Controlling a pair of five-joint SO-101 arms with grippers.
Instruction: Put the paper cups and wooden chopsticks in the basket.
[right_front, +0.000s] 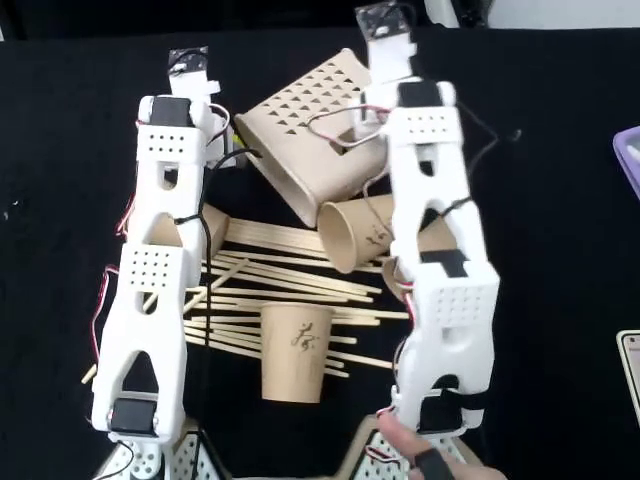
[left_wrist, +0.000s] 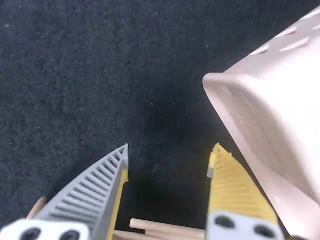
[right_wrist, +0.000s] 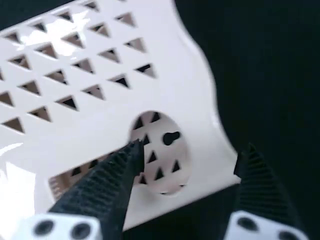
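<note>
- The left tool (left_wrist: 170, 150) has its jaws spread and holds nothing. It sits just beside the basket (left_wrist: 270, 125), above bare cloth and a few stick ends.
- The right tool (right_wrist: 192, 147) is also parted and empty, poised over the basket's perforated wall by its handle hole.
- The basket looks tipped rather than upright (my reading of the high view), and I see nothing inside it.
- One paper cup (right_front: 355, 232) lies on its side just beside the basket. A second cup (right_front: 295, 350) lies well apart from the basket, toward the arm bases. A third cup (right_front: 208, 232) near the basket is partly hidden under the left arm.
- The wooden chopsticks (right_front: 290, 285) lie scattered between the basket and the second cup.
- By my judgement nothing is packed yet, so every cup and stick remains.
- The table (right_front: 60, 300) is covered in black cloth, and a purple thing (right_front: 630, 150) sits at its edge, well apart from the basket.
</note>
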